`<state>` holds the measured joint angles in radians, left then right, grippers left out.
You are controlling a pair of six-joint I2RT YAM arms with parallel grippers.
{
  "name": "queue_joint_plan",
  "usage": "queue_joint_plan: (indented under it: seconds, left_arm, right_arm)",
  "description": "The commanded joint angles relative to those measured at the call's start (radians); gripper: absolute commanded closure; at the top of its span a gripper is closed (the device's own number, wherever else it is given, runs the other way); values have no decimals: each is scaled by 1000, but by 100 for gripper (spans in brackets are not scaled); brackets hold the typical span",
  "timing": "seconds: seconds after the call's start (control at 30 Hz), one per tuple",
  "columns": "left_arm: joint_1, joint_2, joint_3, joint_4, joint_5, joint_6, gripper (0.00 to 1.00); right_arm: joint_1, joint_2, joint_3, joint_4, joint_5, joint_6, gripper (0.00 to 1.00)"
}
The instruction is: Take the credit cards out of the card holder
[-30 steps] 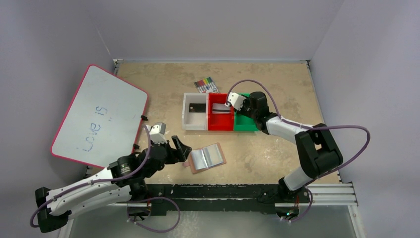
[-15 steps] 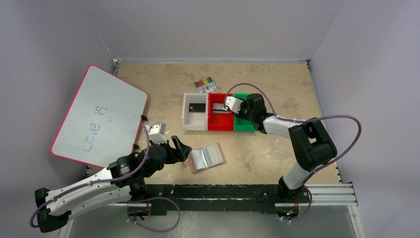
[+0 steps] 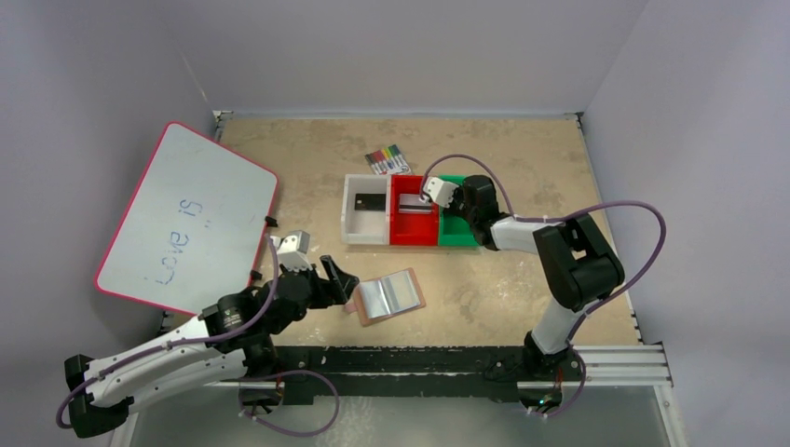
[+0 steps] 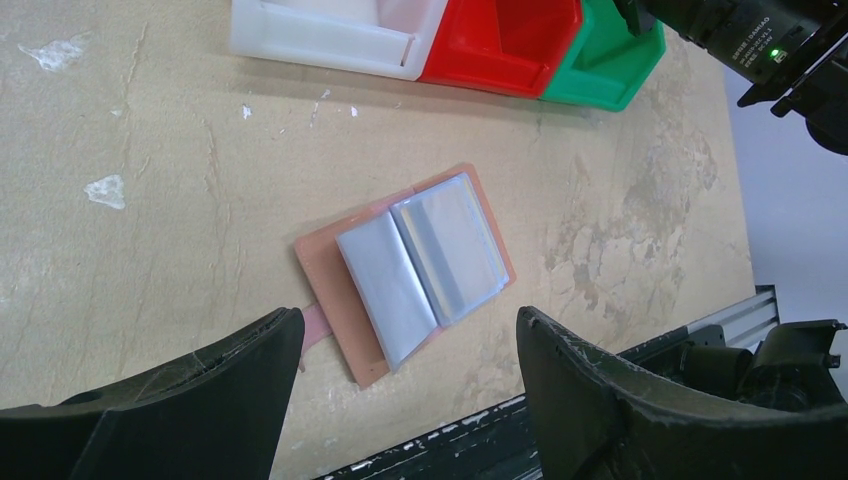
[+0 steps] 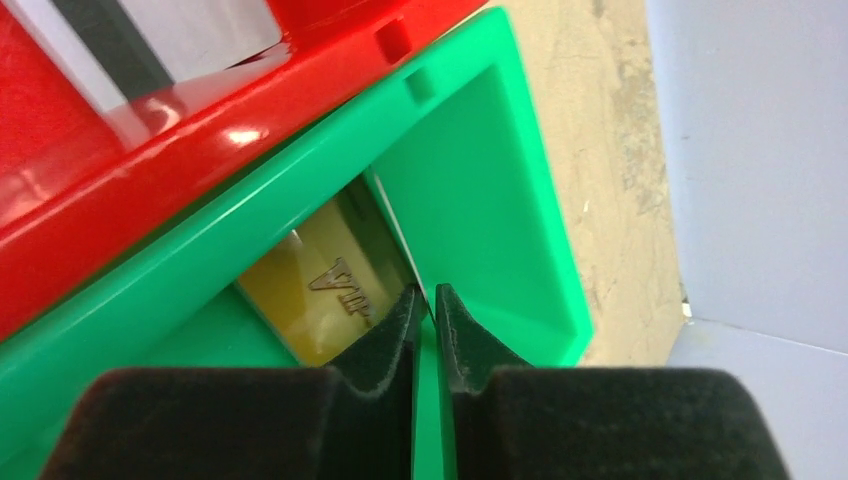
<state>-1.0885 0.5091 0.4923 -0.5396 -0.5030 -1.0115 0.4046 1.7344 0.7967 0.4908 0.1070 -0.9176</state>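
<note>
Card holder (image 4: 415,270) lies open on the worktop (image 4: 150,250) under the wide-apart left pincer (image 4: 408,335); right pincer (image 5: 425,300) clamps a gold credit card (image 5: 320,290) in the green bin (image 5: 480,180).

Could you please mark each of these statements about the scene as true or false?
1. The card holder lies open on the table. True.
2. The left gripper is clamped on the card holder. False: its jaws stand wide open and grip nothing.
3. A gold card is in the green bin. True.
4. The white bin holds a silver card. False: the card in it is a black card.
5. The marker pack lies inside a bin. False: it lies on the table, on the far side of the bins.
</note>
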Motion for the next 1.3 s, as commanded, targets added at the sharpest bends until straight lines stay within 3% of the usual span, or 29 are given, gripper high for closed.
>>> queue_joint_plan:
  seconds: [0.0,0.4,0.53,1.03,1.27]
  left_arm:
    - [-1,-14,10,8,-22,-11,23]
    - [0,5,3,27,-14,-10,23]
    - [0,4,1,28,-12,-12,23]
    - [0,3,-7,31,-9,-16,23]
    - [0,5,-10,27,-7,-14,23]
  right_arm:
    - [0,-28,-4,137,48,-13,90]
    - [10,-120,-84,225,65,-25,97]
    - [11,-123,-81,175,44,-24,97]
    - [26,-62,-65,74,8,-10,85]
    - [28,-130,-38,-49,-67,29,82]
